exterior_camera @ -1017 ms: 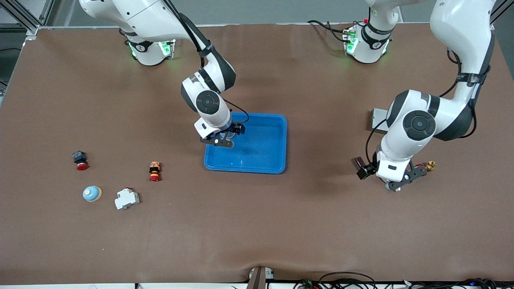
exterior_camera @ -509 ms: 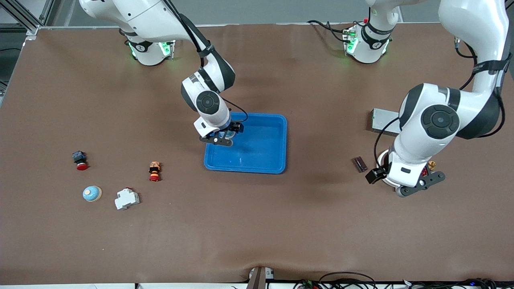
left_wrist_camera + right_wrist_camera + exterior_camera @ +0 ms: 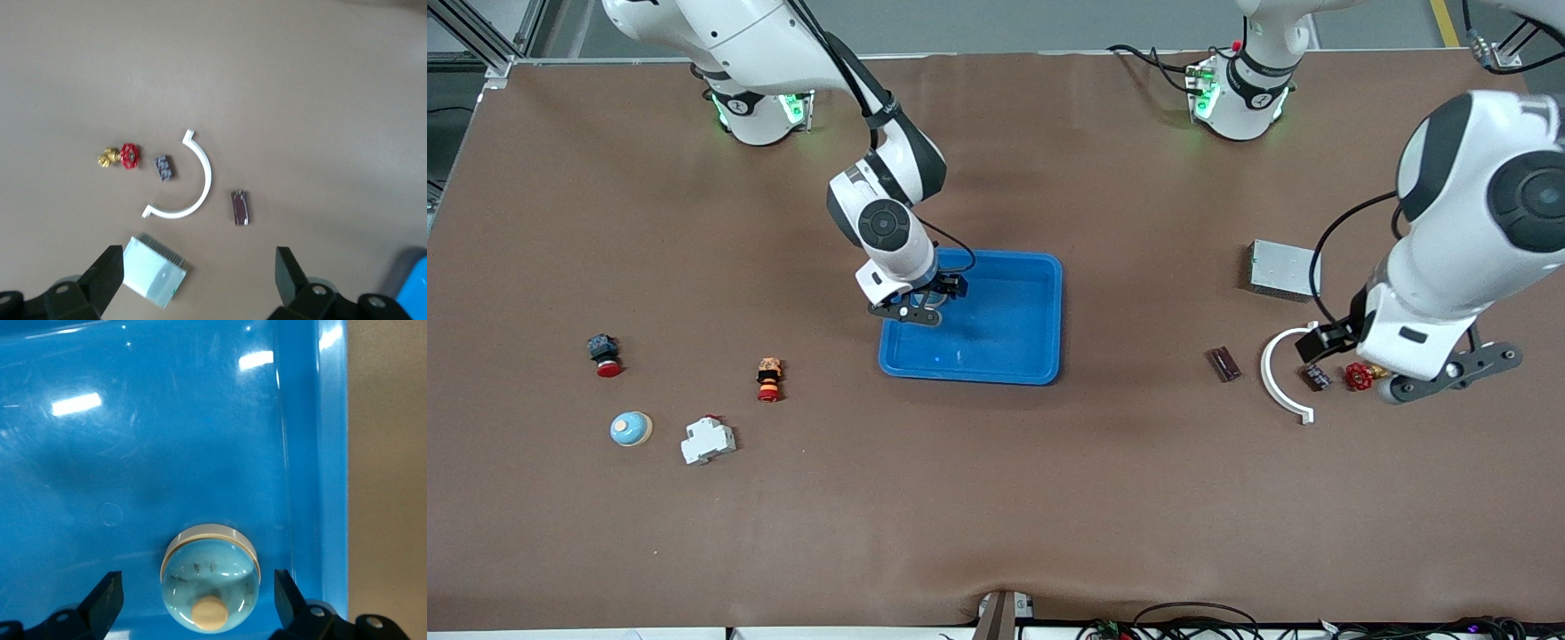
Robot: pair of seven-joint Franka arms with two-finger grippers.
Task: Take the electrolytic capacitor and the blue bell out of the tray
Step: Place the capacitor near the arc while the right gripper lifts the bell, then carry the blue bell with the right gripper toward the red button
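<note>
A light-blue bell (image 3: 210, 577) with a beige button lies in the blue tray (image 3: 1005, 356), in the corner toward the right arm's end. My right gripper (image 3: 921, 307) is open around it (image 3: 198, 603), and neither finger touches the bell. A second bell (image 3: 631, 428) sits on the table toward the right arm's end. Two small dark capacitors (image 3: 1224, 363) (image 3: 1315, 377) lie toward the left arm's end; they also show in the left wrist view (image 3: 240, 207) (image 3: 164, 167). My left gripper (image 3: 1454, 373) is open and empty (image 3: 198, 273), high over the table beside them.
A white arc piece (image 3: 1276, 378) lies between the capacitors, with a red valve (image 3: 1359, 376) beside it. A grey finned box (image 3: 1280, 269) sits farther from the front camera. A white breaker (image 3: 708, 439) and two red-capped buttons (image 3: 769, 379) (image 3: 605, 354) lie near the second bell.
The left arm has risen and swung toward its own end of the table, uncovering the white arc and a capacitor. The right gripper has stayed over the bell in the tray.
</note>
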